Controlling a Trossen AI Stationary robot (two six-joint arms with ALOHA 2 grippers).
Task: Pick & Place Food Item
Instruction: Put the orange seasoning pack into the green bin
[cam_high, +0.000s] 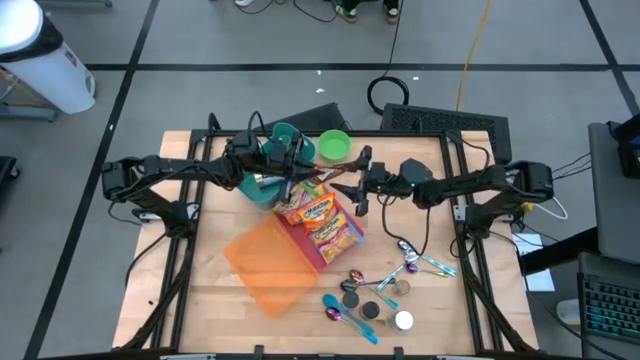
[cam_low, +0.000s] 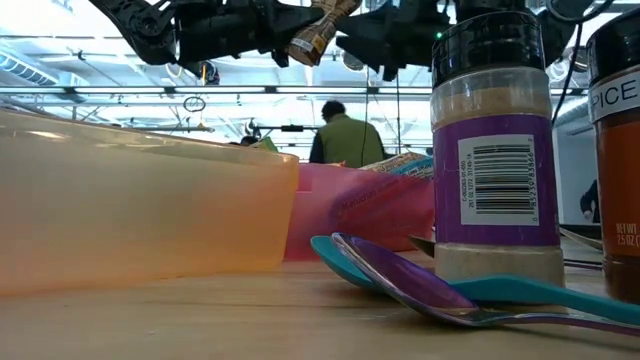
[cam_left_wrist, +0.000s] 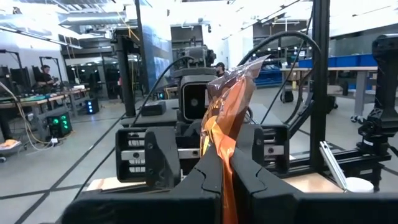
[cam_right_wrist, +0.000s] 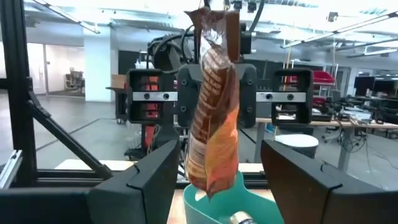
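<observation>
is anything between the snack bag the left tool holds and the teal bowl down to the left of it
Nothing visible. The left tool is shut on the snack bag, which hangs to the right of the teal bowl. The right tool is open on either side of the bag, not under it.

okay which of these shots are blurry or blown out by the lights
Low view: the near orange container is soft, the spice jar sharp, ceiling lights glaring. Left wrist view: overexposed at top behind the snack bag. Right wrist view: bright background, bag clear. High view: even light.
</observation>
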